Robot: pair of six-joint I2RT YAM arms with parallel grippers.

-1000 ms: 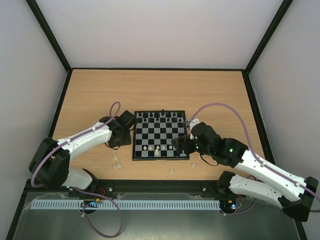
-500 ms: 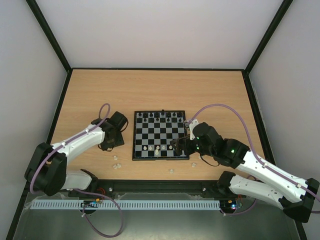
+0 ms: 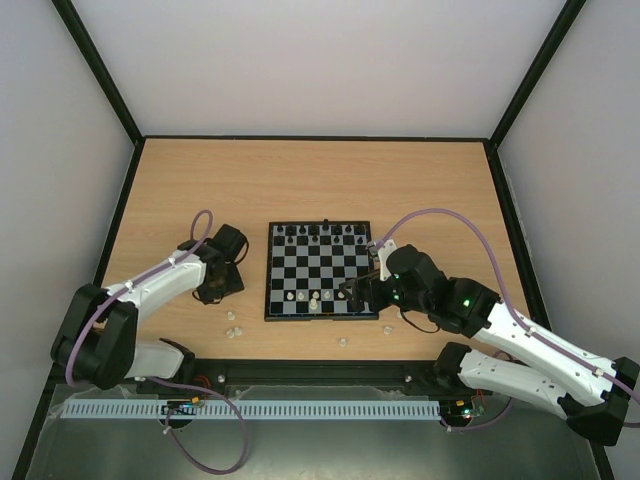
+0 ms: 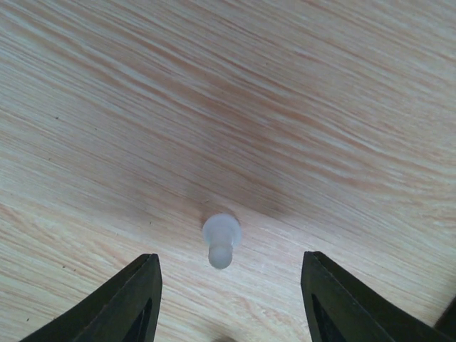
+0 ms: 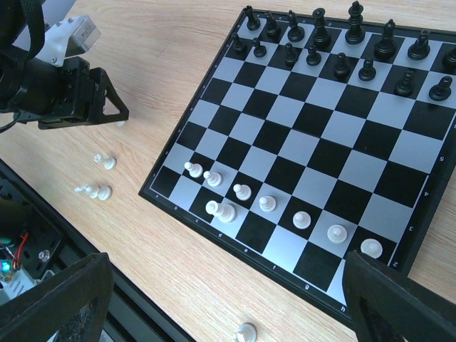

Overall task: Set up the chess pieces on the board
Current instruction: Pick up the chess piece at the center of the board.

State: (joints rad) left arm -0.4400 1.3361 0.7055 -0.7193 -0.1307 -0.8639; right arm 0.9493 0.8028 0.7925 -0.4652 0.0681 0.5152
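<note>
The board (image 3: 320,264) lies mid-table and fills the right wrist view (image 5: 306,142). Black chess pieces (image 5: 320,35) fill its two far rows (image 3: 315,233). Several cream-white pieces (image 5: 267,204) stand on its near rows (image 3: 313,297). My left gripper (image 3: 213,292) is left of the board, open, low over the bare table. In the left wrist view a single cream-white pawn (image 4: 221,240) stands between its fingers (image 4: 135,303), untouched. My right gripper (image 3: 358,291) hovers open and empty over the board's near right corner (image 5: 228,306).
Loose cream-white pieces lie on the table near the front edge: three left of the board (image 3: 232,323) (image 5: 100,177), one below it (image 3: 343,342) (image 5: 246,331), one by the right arm (image 3: 386,328). A black rail (image 3: 320,372) runs along the near edge.
My left arm has swung left, away from the board's left edge, and its gripper now sits over a lone pawn on the table. My right gripper has hardly moved.
</note>
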